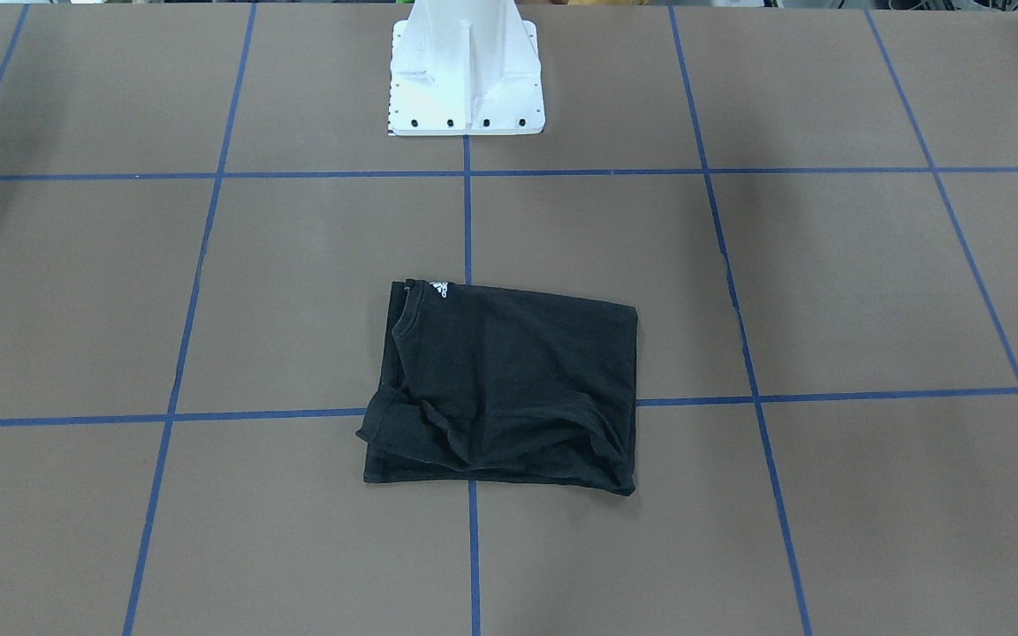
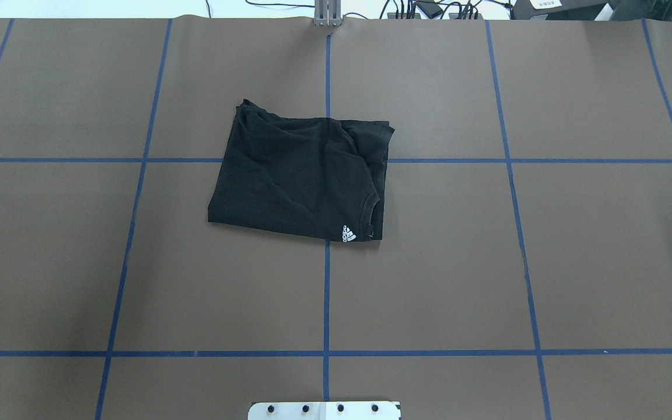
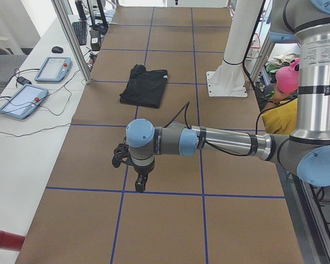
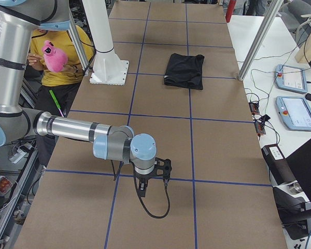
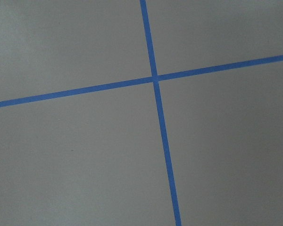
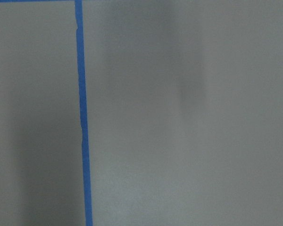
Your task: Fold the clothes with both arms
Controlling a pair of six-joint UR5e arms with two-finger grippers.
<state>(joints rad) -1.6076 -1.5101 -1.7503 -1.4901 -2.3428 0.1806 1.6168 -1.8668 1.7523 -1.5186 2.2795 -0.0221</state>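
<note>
A black short-sleeved cotton T-shirt [image 2: 301,175] is seen lying as a rough folded rectangle on the brown, blue-taped surface [image 1: 827,283], across the central tape line and in front of the white mount base [image 1: 467,79]. Its small white collar logo [image 2: 349,234] is turned up at the corner nearest the robot, and a sleeve is bunched along the far edge. The left pincer [image 3: 138,186] and the right pincer [image 4: 143,191] are held high over bare surface towards opposite ends, well apart from the shirt. Nothing is seen in either, but how far each is open cannot be told from the side views. The cloth is judged light, limp and prone to sliding layer over layer, so any further fold would best be taken at two corners of one edge, with all layers pinched together.
</note>
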